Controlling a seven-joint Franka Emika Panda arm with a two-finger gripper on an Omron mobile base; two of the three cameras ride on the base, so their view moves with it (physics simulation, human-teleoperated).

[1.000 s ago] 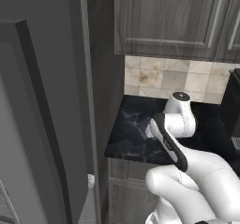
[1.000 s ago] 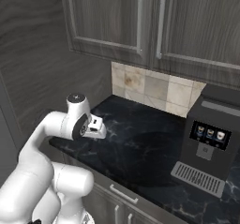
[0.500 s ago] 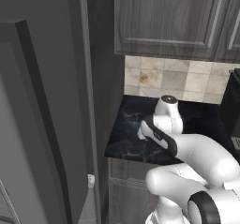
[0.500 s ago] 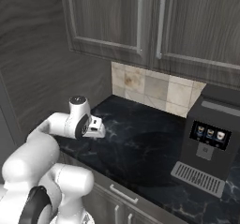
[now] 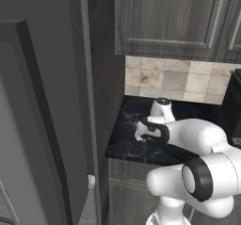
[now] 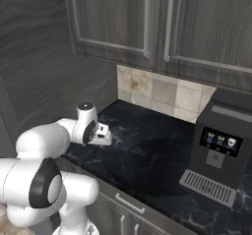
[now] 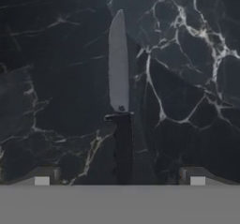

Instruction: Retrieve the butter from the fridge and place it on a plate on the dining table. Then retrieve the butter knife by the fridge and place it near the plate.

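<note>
fridge: big grey slab filling the left of the left base view, right next to the counter. Can't see inside it from here, so no telling what's in there.
cabinets: dark wood doors up on the wall above the tiled backsplash, not part of the job.
counter: black veined top along the wall, wedged up against the fridge side. This is where the action is right now.
coffee machine: dark box at the far right end of the counter, well away from the arm.
arm: folded low over the counter's fridge end, hand pointing down at the top.
gripper: fingers spread wide, nothing between them yet. It hangs just above the counter, tips either side of the knife's handle.
knife: lying flat on the counter, pale blade pointing away from the hand, dark handle running down between the tips. Not touched as far as I can tell.
butter: no sign of it in these shots, can't say where it sits.
plate / table: same deal, can't place them from here.
progress: my guess is we're on the second half, the knife pickup. Lined up looks good, but grab, lift and carry to beside the plate are all left.
butter half: probably done given where the arm is, but that's me guessing.
</note>
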